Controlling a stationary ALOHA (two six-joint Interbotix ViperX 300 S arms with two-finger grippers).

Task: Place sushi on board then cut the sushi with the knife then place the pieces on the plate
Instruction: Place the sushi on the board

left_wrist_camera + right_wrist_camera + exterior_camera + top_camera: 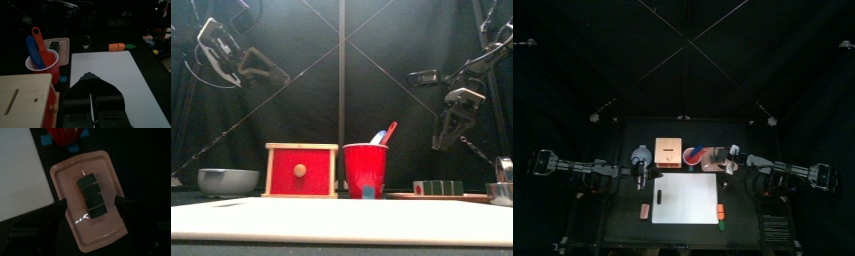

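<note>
Right claw (91, 203), jaws spread wide and empty, hangs above the sushi roll (90, 190) lying on the pink tray (67, 175); left claw (90, 76) is closed, empty. Risk: an off-centre pinch may split the blocks apart.

No writing, number, brand or sign can be read in any view. The wooden box (301, 170) shows a plain red drawer front. The red cup (366, 170), the white cutting board (687, 197) and the pink tray (70, 178) are unmarked.
</note>
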